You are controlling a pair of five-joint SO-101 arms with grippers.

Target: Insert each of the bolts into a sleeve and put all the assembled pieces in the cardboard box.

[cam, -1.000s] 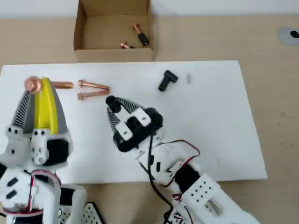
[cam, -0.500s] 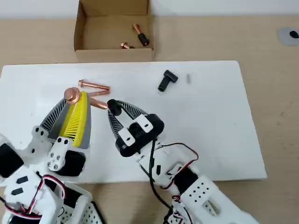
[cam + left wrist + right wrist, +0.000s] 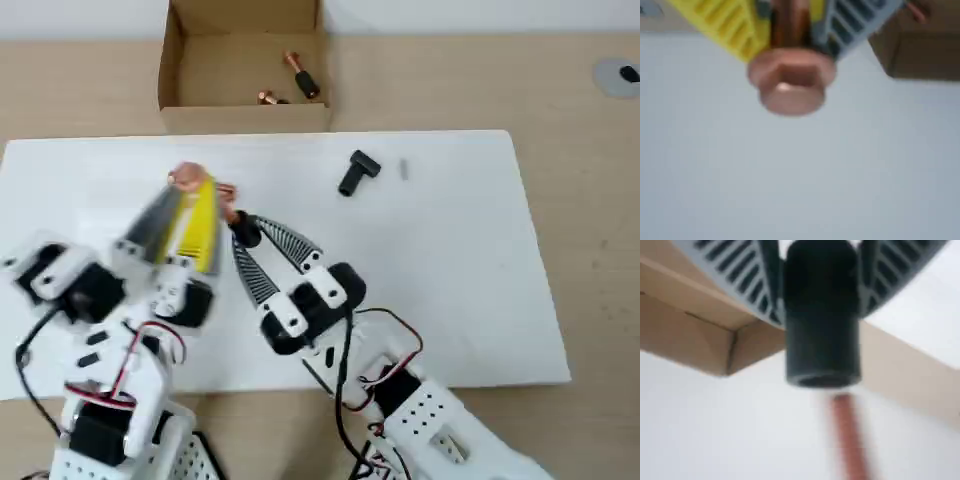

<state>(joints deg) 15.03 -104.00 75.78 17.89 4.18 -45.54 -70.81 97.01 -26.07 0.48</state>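
My left gripper [image 3: 190, 186], with one yellow and one grey finger, is shut on a copper bolt [image 3: 186, 177] whose flanged head points away from the arm. In the left wrist view the bolt head [image 3: 791, 82] juts out past the gripper [image 3: 790, 27]. Just to its right, my right gripper [image 3: 244, 226] is shut on a black sleeve [image 3: 243, 230]. In the right wrist view the sleeve [image 3: 822, 315] sticks out of the grey fingers [image 3: 730, 270], its open end above the shank of the left gripper's bolt [image 3: 847, 440]. Two more sleeves lie on the white board [image 3: 450, 260]. The cardboard box [image 3: 172, 70] stands beyond the board.
Two assembled pieces [image 3: 302, 74] lie inside the box. Two loose bolts lie on the board, mostly hidden behind the left gripper. The right edge of the board is bare. A small dark disc [image 3: 618, 75] sits on the wooden table at far right.
My left gripper has swung right and forward with the bolt, ending close beside the right gripper's sleeve. The right arm has shifted slightly toward me, still holding the sleeve.
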